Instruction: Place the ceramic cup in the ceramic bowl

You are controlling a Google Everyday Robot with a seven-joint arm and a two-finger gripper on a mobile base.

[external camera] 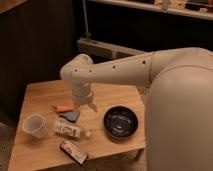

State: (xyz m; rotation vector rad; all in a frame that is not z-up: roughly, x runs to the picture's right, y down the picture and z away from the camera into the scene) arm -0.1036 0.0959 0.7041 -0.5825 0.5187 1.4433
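The ceramic cup (34, 126), a small pale tumbler, stands upright at the left front of the wooden table (115, 95). The ceramic bowl (120, 121), round and glossy black, sits at the right front with nothing in it. My gripper (84, 105) points down over the middle of the table, between the cup and the bowl and a little behind both. It is open and holds nothing. The cup is well over a hand's width to its left front.
A white bottle (70, 130) lies on its side between cup and bowl. An orange object (62, 107) and a blue-grey object (71, 116) lie just left of the gripper. A dark packet (73, 151) lies at the front edge. My arm (150, 70) spans the right side.
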